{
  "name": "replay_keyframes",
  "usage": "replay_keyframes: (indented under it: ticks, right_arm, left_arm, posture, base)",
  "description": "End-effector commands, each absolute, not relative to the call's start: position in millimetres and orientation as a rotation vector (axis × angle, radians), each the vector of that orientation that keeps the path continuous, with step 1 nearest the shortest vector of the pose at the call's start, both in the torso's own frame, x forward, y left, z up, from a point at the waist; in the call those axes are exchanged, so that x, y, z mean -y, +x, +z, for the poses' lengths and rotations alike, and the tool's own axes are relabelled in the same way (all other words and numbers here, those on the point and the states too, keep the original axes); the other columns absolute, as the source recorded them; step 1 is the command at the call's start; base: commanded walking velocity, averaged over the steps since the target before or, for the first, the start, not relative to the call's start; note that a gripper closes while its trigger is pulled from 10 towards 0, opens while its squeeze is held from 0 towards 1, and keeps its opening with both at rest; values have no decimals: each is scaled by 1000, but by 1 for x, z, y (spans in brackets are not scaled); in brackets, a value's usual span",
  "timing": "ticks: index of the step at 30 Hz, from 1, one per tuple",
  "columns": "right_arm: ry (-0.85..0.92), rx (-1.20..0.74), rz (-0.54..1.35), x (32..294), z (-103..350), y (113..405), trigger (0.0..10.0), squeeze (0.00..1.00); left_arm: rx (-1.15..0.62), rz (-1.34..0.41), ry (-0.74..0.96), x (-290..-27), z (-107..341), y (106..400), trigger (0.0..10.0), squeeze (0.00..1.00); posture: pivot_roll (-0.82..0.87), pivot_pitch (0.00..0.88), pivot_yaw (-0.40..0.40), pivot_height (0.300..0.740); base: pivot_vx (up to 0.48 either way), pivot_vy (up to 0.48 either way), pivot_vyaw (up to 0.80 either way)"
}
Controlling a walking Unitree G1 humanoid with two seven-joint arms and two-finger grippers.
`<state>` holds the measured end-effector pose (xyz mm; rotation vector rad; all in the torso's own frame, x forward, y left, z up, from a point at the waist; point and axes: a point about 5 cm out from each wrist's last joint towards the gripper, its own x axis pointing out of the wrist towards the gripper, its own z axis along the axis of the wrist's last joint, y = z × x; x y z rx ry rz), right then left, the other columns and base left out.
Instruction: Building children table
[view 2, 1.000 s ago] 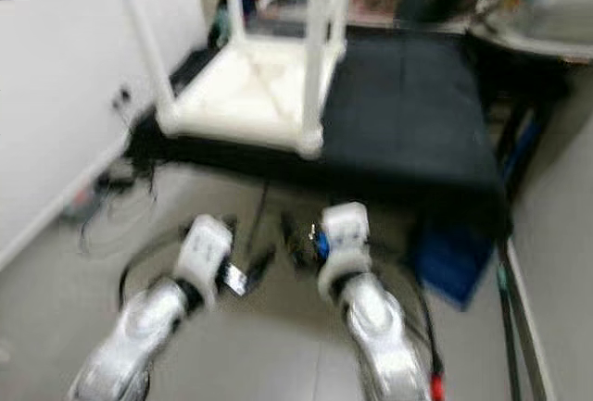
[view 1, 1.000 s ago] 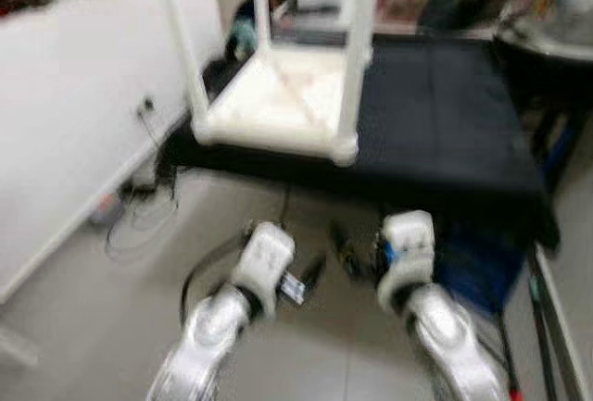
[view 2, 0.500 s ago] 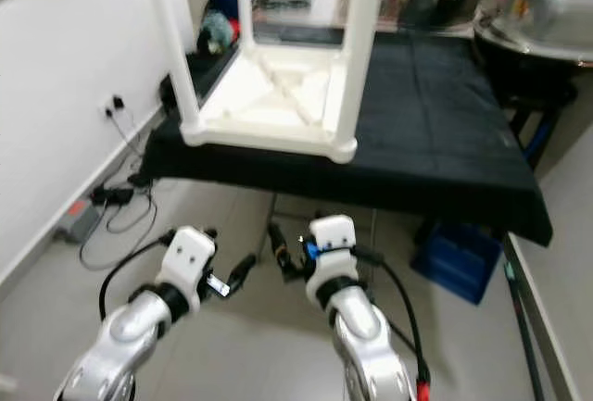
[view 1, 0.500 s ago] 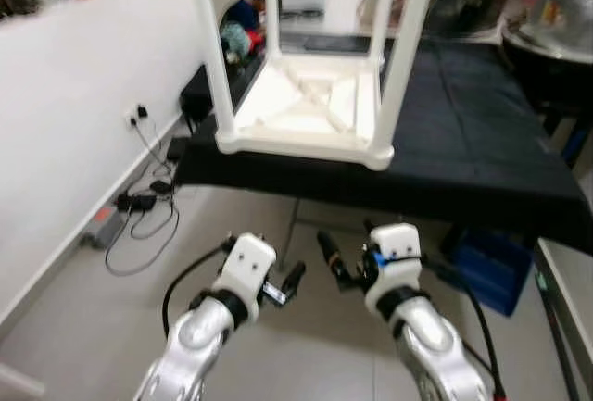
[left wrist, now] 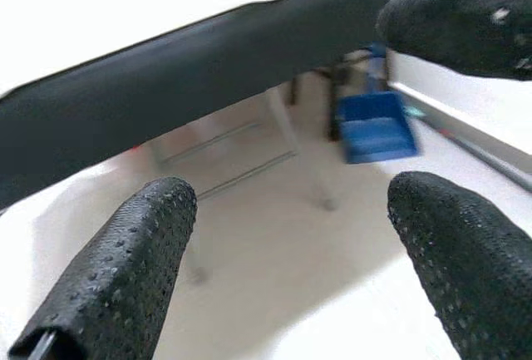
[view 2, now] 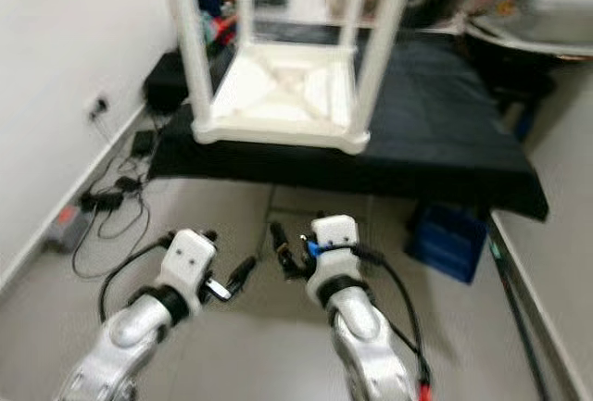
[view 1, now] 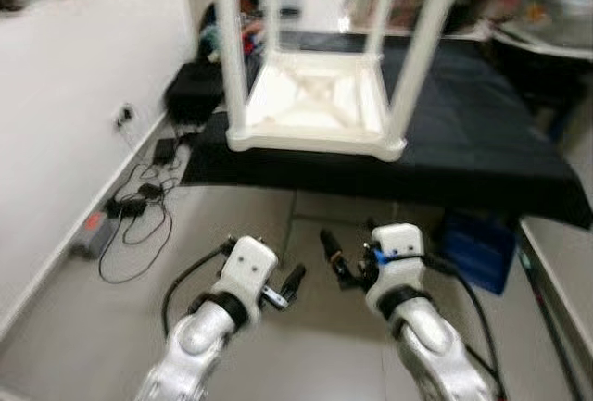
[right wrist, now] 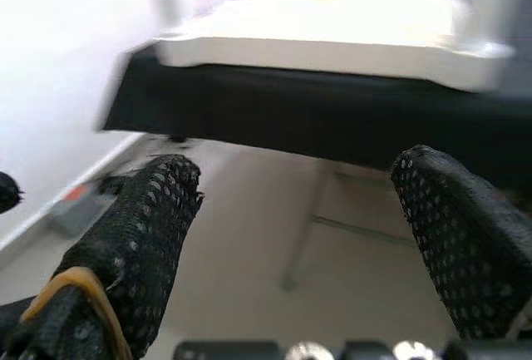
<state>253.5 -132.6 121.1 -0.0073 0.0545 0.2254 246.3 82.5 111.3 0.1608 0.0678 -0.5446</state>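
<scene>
White children's table (view 1: 320, 105) lies upside down, legs pointing straight up.

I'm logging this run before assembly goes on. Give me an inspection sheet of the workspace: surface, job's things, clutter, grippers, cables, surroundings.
Surface: black cloth-covered table, bare on its right part.
Job's things: white children's table upside down on it, legs up, near the front left edge.
Clutter: blue bin on the floor under the black table.
Grippers: left gripper and right gripper both open, empty, held at about table-top height before the table.
Cables: black cables and plugs on the floor by the wall; a socket above.
Surroundings: white wall to the left, grey tiled floor; background blurred.
</scene>
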Motion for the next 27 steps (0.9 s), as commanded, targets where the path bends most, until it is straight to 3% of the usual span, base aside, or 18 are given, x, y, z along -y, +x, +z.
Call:
replay_keyframes:
  ticks: [1, 6, 11, 27]
  right_arm:
    - [-24, -64, 203, 136, 120, 253, 10000, 0]
    - [-38, -62, 200, 136, 120, 253, 10000, 0]
    - [-43, -41, 215, 133, 122, 253, 10000, 0]
    - [-46, -42, 202, 134, 122, 255, 10000, 0]
  left_arm:
    - [-70, -560, 161, -79, 112, 245, 10000, 0]
    - [-67, -559, 164, -79, 112, 245, 10000, 0]
    - [-41, -551, 162, -80, 115, 245, 10000, 0]
    - [-43, -564, 158, -79, 114, 244, 10000, 0]
  posture:
    - [88, 39, -16, 740]
    - [88, 35, -13, 740]
    - [88, 25, -17, 740]
    - [87, 19, -12, 740]
  base:
    - [0, 0, -800]
    - [0, 0, -800]
    - [112, 0, 0]
    - [429, 0, 0]
